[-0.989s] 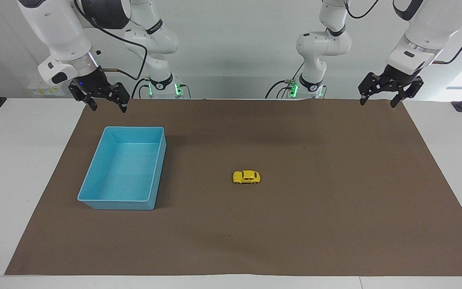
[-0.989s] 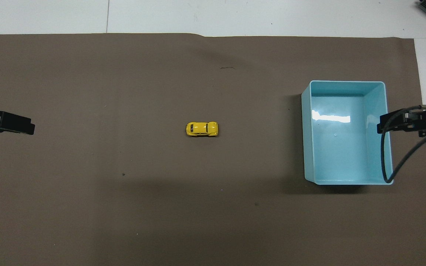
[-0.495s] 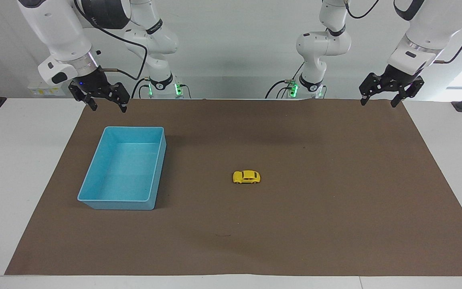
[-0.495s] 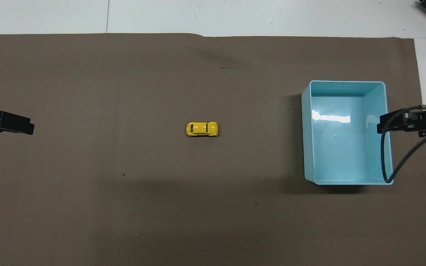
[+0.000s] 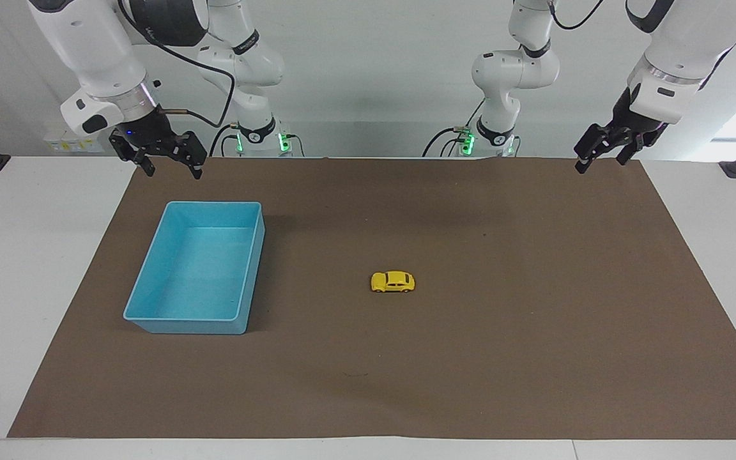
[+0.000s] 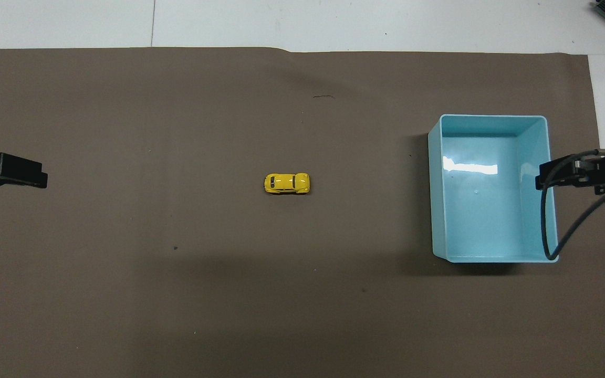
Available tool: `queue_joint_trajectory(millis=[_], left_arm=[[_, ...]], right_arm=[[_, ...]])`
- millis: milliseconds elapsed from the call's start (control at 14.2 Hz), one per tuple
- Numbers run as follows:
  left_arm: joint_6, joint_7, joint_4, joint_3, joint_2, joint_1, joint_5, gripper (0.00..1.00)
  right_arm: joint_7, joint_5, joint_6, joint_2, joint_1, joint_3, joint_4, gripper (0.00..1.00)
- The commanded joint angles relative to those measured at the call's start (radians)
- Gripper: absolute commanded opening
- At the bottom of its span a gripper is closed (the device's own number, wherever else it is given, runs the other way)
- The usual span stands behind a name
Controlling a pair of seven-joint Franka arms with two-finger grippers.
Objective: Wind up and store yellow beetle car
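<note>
Mat [image 5: 534,358] first: brown, covering most of the table, everything else on it. Next the blue bin [image 5: 151,281], empty, toward my right arm's end. My right gripper [image 5: 168,167] hangs up in the air over the mat's edge by the bin, fingers apart, holding nothing, waiting. My left gripper [image 5: 601,158] is raised over the mat's edge at its own end, fingers apart and empty too. Smallest, the yellow beetle car [image 5: 393,282] sits on its wheels mid-mat, beside the bin, well apart from both claws, its long axis running from one arm's end toward the other. Neither claw looks clearly closer, I judge.
</note>
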Motion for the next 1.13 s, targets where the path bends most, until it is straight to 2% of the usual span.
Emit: queue_joint_trajectory(millis=[0,353,848,1060], left_arm=[[0.012,-0.207,-0.030,0.005,-0.023,-0.012,0.000,1.00],[0.021,-0.566,-0.036,0.006,-0.009,-0.029,-0.014,1.00],[0.170,-1.208,-0.035,0.005,0.070,-0.120,-0.012,1.00],[0.213,-1.370,-0.035,0.005,0.093,-0.150,-0.030,1.00]], right_arm=[[-0.013,0.007,-0.011,0.007,-0.015,0.008,0.014,1.00],[-0.013,0.007,-0.011,0.007,-0.015,0.008,0.014,1.00],[-0.013,0.007,-0.011,0.007,-0.015,0.008,0.014,1.00],[-0.013,0.007,-0.011,0.007,-0.015,0.008,0.014,1.00]])
